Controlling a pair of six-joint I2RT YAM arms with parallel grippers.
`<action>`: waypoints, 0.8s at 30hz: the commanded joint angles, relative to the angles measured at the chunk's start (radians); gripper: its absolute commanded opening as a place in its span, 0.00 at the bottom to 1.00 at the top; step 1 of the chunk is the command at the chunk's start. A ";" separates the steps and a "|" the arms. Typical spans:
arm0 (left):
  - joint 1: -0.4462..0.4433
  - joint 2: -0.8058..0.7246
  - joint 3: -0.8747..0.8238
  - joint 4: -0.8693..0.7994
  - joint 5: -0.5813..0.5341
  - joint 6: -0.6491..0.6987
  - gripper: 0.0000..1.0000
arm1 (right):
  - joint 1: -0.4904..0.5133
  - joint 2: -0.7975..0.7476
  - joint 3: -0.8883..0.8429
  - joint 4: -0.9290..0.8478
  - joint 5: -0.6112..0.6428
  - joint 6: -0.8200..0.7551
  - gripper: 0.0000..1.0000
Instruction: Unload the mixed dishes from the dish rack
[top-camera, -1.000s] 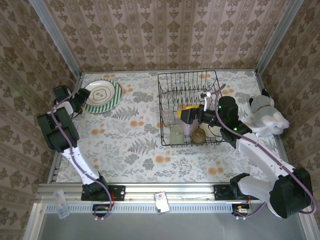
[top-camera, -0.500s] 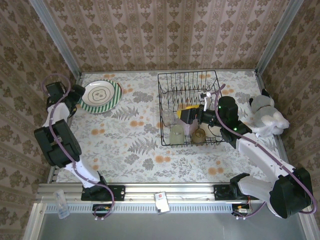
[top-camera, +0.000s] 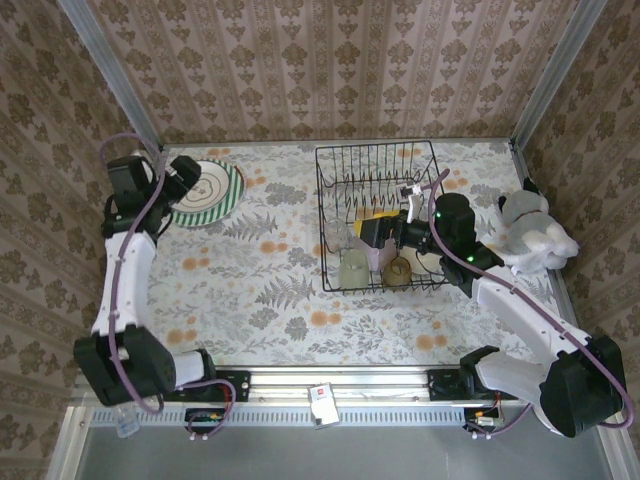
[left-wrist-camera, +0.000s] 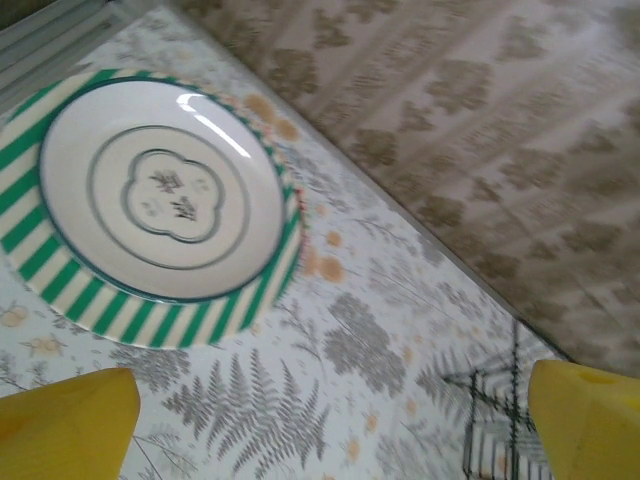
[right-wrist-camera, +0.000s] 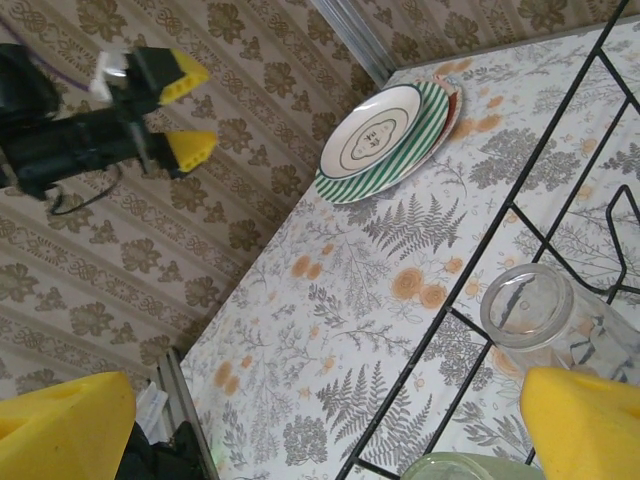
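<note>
Beneath the released left end effector (top-camera: 186, 172), green-striped plate (top-camera: 216, 190) flat on the table (top-camera: 280, 295).

The left arm (top-camera: 122, 280) unfolds from its tight crouch at the left edge of the table (top-camera: 280, 290). Its bulky black elbow now sits down by the near edge. The left pincer (top-camera: 193, 176), jaws wide apart, moves from beside the green-striped plate (top-camera: 212, 190) to above that plate's left rim.
</note>
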 joint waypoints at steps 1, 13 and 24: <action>-0.050 -0.104 -0.035 -0.079 0.033 0.110 1.00 | 0.008 -0.025 0.004 -0.028 0.029 -0.033 1.00; -0.207 -0.423 -0.232 -0.010 0.298 0.284 1.00 | 0.122 0.010 0.144 -0.377 0.286 -0.156 1.00; -0.237 -0.495 -0.318 0.035 0.343 0.298 1.00 | 0.336 0.201 0.375 -0.813 0.719 -0.128 0.95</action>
